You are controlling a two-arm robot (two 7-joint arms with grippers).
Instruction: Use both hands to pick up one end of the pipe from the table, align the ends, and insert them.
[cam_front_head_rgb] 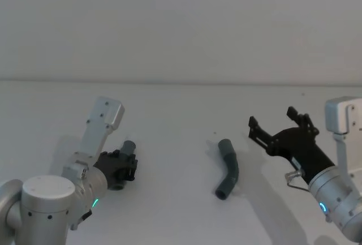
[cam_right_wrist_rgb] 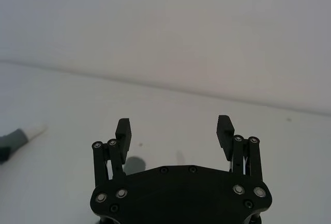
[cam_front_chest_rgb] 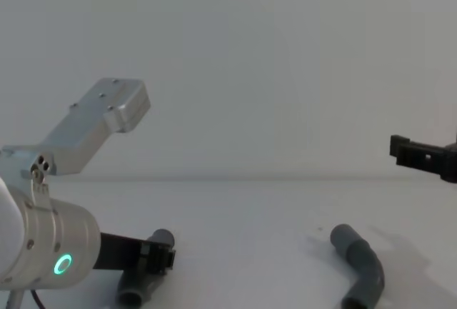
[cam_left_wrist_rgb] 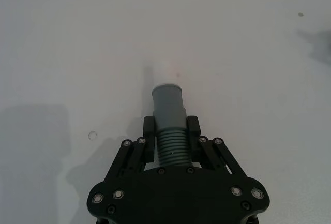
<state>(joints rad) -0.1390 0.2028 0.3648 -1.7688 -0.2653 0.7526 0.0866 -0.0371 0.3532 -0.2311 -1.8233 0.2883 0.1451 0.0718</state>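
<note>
Left tool (cam_front_head_rgb: 125, 163) sits low at the left of the bench (cam_front_head_rgb: 181, 211), clamped onto the left pipe piece (cam_front_head_rgb: 129, 147). In the left wrist view the two fingers (cam_left_wrist_rgb: 149, 128) pinch the ribbed hose (cam_left_wrist_rgb: 171, 149) just behind its smooth grey cuff (cam_left_wrist_rgb: 168, 102), one finger on each side. The cuff pokes out past the fingertips, free of the tool (cam_left_wrist_rgb: 171, 125). From the chest view this piece (cam_front_chest_rgb: 136, 289) slants down under the left tool (cam_front_chest_rgb: 158, 257), with its lower end close to the bench surface (touching or just off it, cannot tell). A green ring light (cam_front_chest_rgb: 63, 264) glows on the silver left wrist.

The right pipe piece (cam_front_head_rgb: 229, 168) lies flat on the bench right of centre. It is bent in the middle, with one end toward the wall and the other toward the robot. The chest view shows the same bend (cam_front_chest_rgb: 363, 265), with nothing touching the piece.

Right tool (cam_front_head_rgb: 272, 117) hovers right of that piece, near it but clearly apart. Its jaws are spread wide with nothing between them (the right wrist view shows bare bench between the fingers (cam_right_wrist_rgb: 123, 133), tool at (cam_right_wrist_rgb: 174, 125)). The fingers point toward the wall and slightly toward the middle. A grey pipe end with a pale tip (cam_right_wrist_rgb: 18, 137) shows at the edge of the right wrist view, away from the fingers. The two pipe pieces are well apart, not joined.
</note>
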